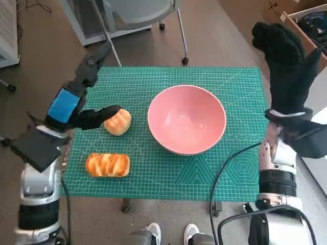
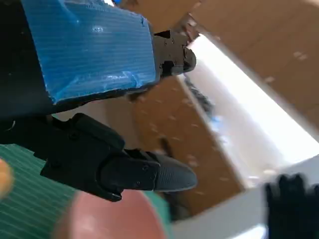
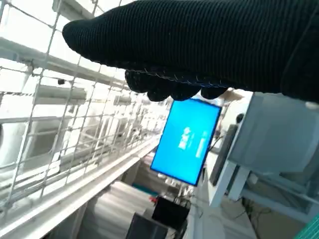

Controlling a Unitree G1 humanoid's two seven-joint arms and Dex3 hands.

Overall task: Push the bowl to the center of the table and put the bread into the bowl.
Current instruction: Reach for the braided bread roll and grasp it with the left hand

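Observation:
The pink bowl (image 1: 186, 126) stands upright and empty near the middle of the green mat (image 1: 240, 87); its blurred rim (image 2: 114, 219) also shows in the left wrist view. A round bread bun (image 1: 119, 123) lies left of the bowl, and a longer glazed loaf (image 1: 107, 165) lies nearer the front left. My left hand (image 1: 76, 99) hovers at the mat's left side, fingers spread, one black finger (image 1: 99, 116) high above the bun's edge. My gloved right hand (image 1: 285, 58) is raised off the table's right edge, holding nothing.
A chair base with castors (image 1: 173, 25) stands beyond the far edge. A cardboard box (image 1: 306, 20) sits at the back right. A person's shoes (image 1: 171, 234) show by the front edge. A black cable (image 1: 230, 163) crosses the mat's right front.

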